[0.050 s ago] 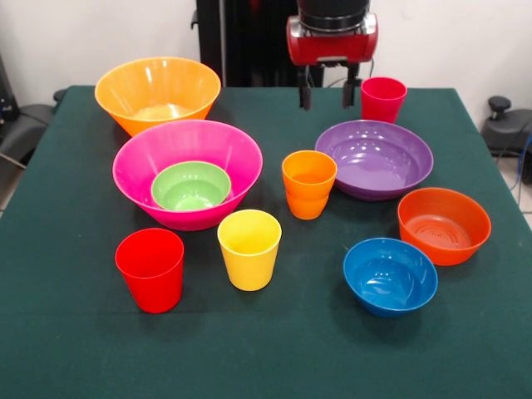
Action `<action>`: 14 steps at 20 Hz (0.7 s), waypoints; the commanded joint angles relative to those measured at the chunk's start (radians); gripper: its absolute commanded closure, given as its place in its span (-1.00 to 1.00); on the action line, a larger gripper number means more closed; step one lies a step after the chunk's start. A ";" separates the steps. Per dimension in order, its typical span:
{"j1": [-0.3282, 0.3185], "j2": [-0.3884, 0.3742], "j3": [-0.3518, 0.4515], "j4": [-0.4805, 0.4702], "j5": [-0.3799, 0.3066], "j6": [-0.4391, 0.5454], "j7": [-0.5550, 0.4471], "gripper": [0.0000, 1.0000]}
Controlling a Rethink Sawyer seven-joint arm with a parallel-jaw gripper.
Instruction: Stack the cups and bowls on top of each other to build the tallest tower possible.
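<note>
My gripper (327, 93) hangs open above the table's far side, holding nothing, just left of the crimson-pink cup (382, 99). The big hot-pink bowl (183, 154) holds the small green bowl (190, 184) inside it. Behind it stands the big orange-yellow bowl (157, 90). The wide purple bowl (374, 157) sits at centre right, with the orange cup (308, 183) beside its left edge. A yellow cup (248, 248) and a red cup (150, 268) stand upright near the front. The medium orange bowl (443, 224) and the blue bowl (390, 275) rest at the right.
Everything stands on a dark green tablecloth (75, 332). Black chair parts (503, 125) show beyond the table's right and left edges.
</note>
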 commanded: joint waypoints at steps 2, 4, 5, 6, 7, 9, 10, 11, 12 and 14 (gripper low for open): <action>0.030 0.111 -0.061 -0.092 0.009 -0.035 0.147 -1.00; 0.027 0.132 -0.062 -0.113 0.007 -0.034 0.125 -1.00; 0.024 0.139 -0.061 -0.116 0.007 -0.039 0.117 -1.00; 0.022 0.145 -0.063 -0.120 0.007 -0.041 0.112 -1.00; 0.021 0.150 -0.063 -0.120 0.004 -0.050 0.109 -1.00; 0.020 0.155 -0.064 -0.119 0.003 -0.061 0.106 -1.00; 0.021 0.156 -0.067 -0.116 0.002 -0.069 0.109 -1.00; 0.023 0.159 -0.071 -0.116 -0.002 -0.080 0.112 -1.00; 0.025 0.164 -0.073 -0.117 -0.005 -0.092 0.113 -1.00; 0.024 0.179 -0.073 -0.125 -0.006 -0.101 0.110 -1.00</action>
